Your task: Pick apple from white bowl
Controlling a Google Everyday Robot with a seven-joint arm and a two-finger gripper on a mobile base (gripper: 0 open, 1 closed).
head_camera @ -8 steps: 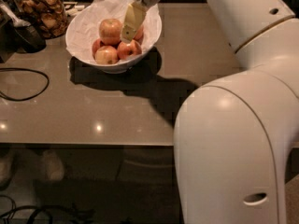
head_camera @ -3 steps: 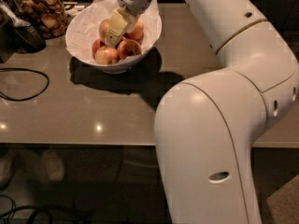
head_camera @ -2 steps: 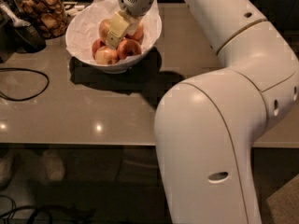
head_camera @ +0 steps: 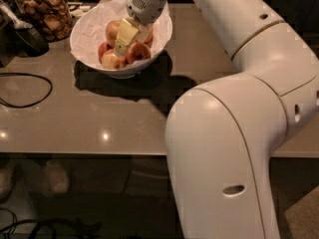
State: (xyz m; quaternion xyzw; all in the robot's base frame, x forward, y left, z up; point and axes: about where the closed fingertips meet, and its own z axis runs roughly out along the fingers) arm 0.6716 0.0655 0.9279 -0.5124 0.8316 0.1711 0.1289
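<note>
The white bowl (head_camera: 84, 46), lined with crumpled white paper, stands at the back left of the counter. Several apples lie in it: an orange-red apple (head_camera: 138, 53) at the front right, a darker one (head_camera: 103, 49) at the left, a pale yellowish one (head_camera: 112, 60) at the front and a larger pale one (head_camera: 113, 30) behind. My gripper (head_camera: 123, 40) reaches down into the bowl from the upper right. It sits among the apples, touching or just over the middle of the pile. It hides whatever lies beneath it.
A glass jar of brown snacks (head_camera: 46, 11) stands behind the bowl at the far left. A dark object (head_camera: 27, 39) and a black cable (head_camera: 30, 91) lie on the grey counter (head_camera: 99, 118) at the left. My white arm (head_camera: 234, 123) fills the right side.
The gripper has moved left and lower into the bowl since 2.7 s ago. Over the last second it has barely shifted. The apples have not visibly moved.
</note>
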